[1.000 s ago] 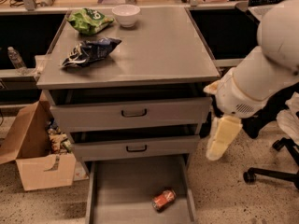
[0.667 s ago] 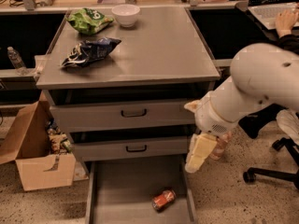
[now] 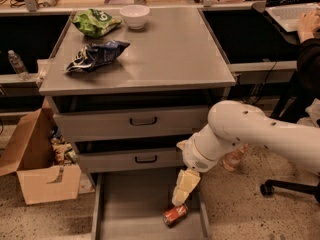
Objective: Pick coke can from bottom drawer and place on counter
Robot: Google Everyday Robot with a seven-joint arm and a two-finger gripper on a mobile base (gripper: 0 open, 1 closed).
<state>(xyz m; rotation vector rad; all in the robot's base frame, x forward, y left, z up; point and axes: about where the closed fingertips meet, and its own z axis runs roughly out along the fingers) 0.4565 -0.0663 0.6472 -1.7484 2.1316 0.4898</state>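
A cardboard box [image 3: 35,171] sits open on the floor at the far left, beside the cabinet and out of the arm's way. On the table [image 3: 175,64], the cabinet's grey top, a green chip bag [image 3: 95,22], a dark blue chip bag [image 3: 96,57] and a white bowl [image 3: 135,15] crowd the left and back. The front-right stretch is bare, so that looks the likeliest landing spot for the can.

Below, the two upper drawers [image 3: 132,123] are nearly shut, while the bottom drawer [image 3: 127,209] is pulled fully out, so its flat floor can be reached from above. The coke can [image 3: 175,215] lies on its side near the drawer's right wall, tilted diagonally. That pose probably calls for a grip across its body rather than from the end.

The hand [image 3: 178,199] hangs from the white arm [image 3: 240,131] and points steeply down, its tip just above the can's upper end, at or near touching. The hand is spread. The arm reaches in from the right, which takes it over the drawer's right wall. The step in hand appears to be the final approach to the grasp.
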